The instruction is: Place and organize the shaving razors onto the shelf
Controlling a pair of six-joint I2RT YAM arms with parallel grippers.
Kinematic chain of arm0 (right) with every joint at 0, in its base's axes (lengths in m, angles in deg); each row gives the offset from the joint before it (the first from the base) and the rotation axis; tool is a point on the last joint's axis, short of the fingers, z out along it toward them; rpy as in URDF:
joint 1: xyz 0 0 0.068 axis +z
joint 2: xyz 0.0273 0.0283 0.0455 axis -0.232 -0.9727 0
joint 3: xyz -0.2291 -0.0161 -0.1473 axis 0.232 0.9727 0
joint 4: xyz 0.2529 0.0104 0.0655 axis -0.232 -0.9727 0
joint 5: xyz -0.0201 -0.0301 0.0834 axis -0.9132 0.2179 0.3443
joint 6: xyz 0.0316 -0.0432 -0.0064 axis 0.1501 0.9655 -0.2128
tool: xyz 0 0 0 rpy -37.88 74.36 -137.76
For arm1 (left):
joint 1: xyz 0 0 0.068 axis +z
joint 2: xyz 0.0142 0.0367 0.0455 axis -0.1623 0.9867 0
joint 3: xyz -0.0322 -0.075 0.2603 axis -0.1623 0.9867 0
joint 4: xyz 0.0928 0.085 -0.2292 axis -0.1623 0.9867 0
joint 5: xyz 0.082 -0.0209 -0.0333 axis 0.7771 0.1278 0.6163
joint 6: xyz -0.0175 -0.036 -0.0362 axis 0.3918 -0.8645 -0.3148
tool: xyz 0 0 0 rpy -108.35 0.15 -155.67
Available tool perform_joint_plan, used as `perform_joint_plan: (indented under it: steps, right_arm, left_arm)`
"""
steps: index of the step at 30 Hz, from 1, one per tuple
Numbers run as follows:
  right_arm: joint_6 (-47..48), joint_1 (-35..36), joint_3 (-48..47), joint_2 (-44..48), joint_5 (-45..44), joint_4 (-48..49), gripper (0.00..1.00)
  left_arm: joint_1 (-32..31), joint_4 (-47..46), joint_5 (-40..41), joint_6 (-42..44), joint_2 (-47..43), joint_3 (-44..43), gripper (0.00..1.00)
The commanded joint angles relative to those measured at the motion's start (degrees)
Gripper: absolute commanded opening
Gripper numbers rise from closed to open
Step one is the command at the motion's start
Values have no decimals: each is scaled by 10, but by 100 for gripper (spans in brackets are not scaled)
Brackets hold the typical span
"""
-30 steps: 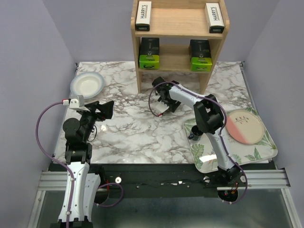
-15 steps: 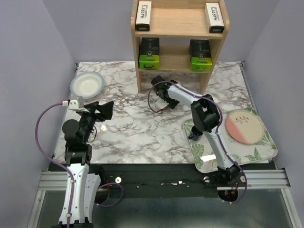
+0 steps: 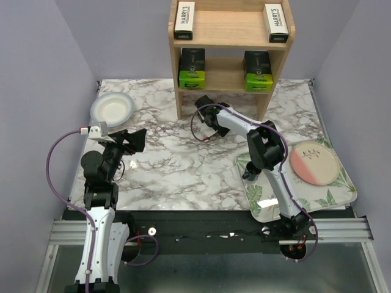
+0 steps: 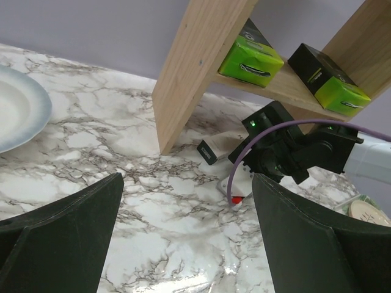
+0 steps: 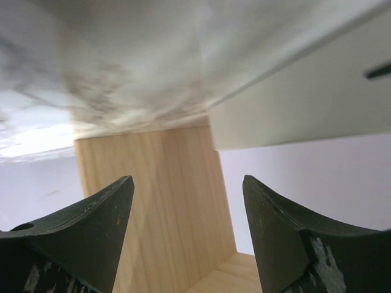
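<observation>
The wooden shelf (image 3: pixel 231 30) stands at the back of the table. Two HARRY'S boxes (image 3: pixel 184 17) (image 3: pixel 275 22) lie on its top tier. Two black packs with green ends (image 3: pixel 192 68) (image 3: pixel 257 71) lie on its lower tier. A third HARRY'S box (image 4: pixel 212 150) lies on the marble beside the shelf's left leg; it also shows in the right wrist view (image 5: pixel 305 91). My right gripper (image 3: pixel 203 110) is open and empty, low at that leg, with the box just beyond its jaws (image 5: pixel 186 183). My left gripper (image 3: pixel 134 140) is open and empty over the left of the table (image 4: pixel 187 183).
A white bowl (image 3: pixel 112 108) sits at the far left. A leaf-patterned tray (image 3: pixel 302 192) at the right holds a pink plate (image 3: pixel 314 162) and a black cup (image 3: pixel 250 172). The shelf's left leg (image 4: pixel 189 73) stands close to the right gripper.
My right gripper has moved away from the table's middle toward the shelf's left leg and the box under it. The left arm has not moved.
</observation>
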Motion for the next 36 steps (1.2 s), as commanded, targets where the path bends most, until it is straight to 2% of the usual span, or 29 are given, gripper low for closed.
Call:
perform_joint_plan:
  steps: [1, 8, 11, 14, 15, 22, 25, 30, 33, 36]
  right_arm:
    - [42, 5, -18, -16, -11, 80, 80]
    - [66, 8, -17, -29, 33, 100, 81]
    - [68, 8, -17, -23, 106, 52, 82]
    - [76, 9, -14, -9, 144, -29, 81]
    - [81, 10, -12, -1, 183, -74, 81]
    - [133, 29, 125, 127, 315, -121, 80]
    - [104, 65, 152, 171, 385, -150, 80]
    - [-25, 154, 139, 224, 524, -217, 80]
    - [-143, 170, 104, 230, 528, -216, 80]
    - [-206, 153, 110, 225, 439, -182, 80]
  left_arm:
    - [5, -2, -14, -3, -6, -2, 95]
    - [5, 14, -14, 4, -9, -6, 96]
    - [8, 11, -15, 2, -9, -3, 96]
    - [9, 11, -15, 2, -9, -2, 95]
    - [10, 11, -15, 1, -9, 0, 96]
    - [11, -3, -15, -8, -6, 9, 96]
    - [12, -4, -15, -8, -6, 9, 96]
    - [16, 11, -16, -1, -2, 5, 96]
    - [19, 35, -18, 5, 2, -8, 96]
    - [20, 43, -23, 4, 8, -17, 95]
